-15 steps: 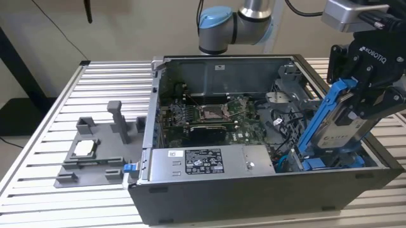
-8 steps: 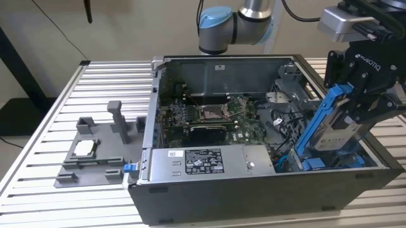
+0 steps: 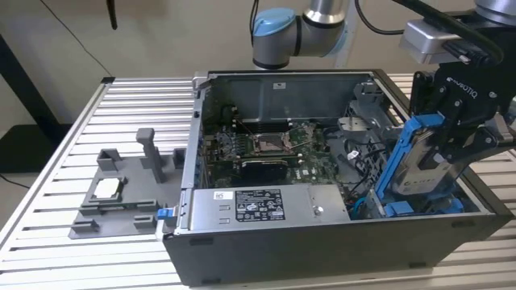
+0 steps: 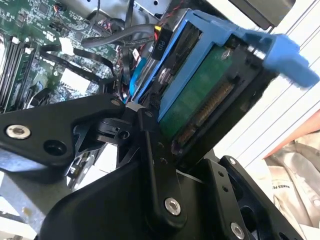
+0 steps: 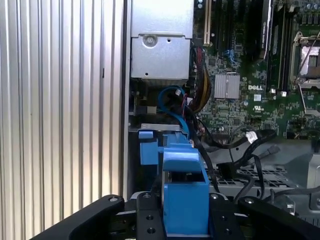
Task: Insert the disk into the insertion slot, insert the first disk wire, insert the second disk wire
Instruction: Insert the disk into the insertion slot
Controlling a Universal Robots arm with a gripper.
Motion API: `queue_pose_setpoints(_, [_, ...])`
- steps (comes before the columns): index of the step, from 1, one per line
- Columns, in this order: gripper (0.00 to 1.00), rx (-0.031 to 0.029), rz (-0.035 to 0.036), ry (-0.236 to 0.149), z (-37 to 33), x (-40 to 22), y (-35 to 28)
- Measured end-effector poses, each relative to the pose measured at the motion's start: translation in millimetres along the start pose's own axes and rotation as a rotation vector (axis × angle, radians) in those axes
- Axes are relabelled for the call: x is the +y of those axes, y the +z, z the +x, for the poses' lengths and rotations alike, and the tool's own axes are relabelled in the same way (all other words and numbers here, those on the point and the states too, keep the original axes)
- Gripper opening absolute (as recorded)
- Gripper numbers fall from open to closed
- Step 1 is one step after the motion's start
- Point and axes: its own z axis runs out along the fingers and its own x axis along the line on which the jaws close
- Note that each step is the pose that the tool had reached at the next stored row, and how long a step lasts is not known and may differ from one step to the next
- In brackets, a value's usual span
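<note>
My gripper (image 3: 448,154) is shut on the disk (image 3: 407,154), a silver drive in a blue carrier frame. The disk stands on edge, tilted, over the front corner of the open computer case on the exterior view's right. Its lower end reaches down to the insertion slot (image 3: 419,208), a cage with blue clips in that corner. In the second wrist view the disk (image 4: 200,95) shows its green board and connector edge between the black fingers (image 4: 152,145). In the first wrist view the blue carrier (image 5: 185,195) sits between the fingers. A loose blue cable (image 5: 172,100) and black cables (image 5: 240,142) lie nearby.
A labelled silver power-supply box (image 3: 250,205) sits along the case's front wall, beside the slot. The motherboard (image 3: 266,145) covers the case floor. A grey fixture (image 3: 121,193) with upright posts stands on the slatted table (image 3: 57,181) at the exterior view's left.
</note>
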Motion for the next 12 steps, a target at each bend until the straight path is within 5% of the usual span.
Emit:
queue_pose_setpoints(3, [0.33,-0.0015,-0.0076,0.000,-0.1,-0.7,-1.8])
queue_pose_setpoints(8, [0.33,-0.0004,-0.0302,0.000,0.0,-4.4,-11.1])
queue_pose_setpoints(12, [0.33,0.0000,-0.0596,0.000,0.1,-10.9,-14.4])
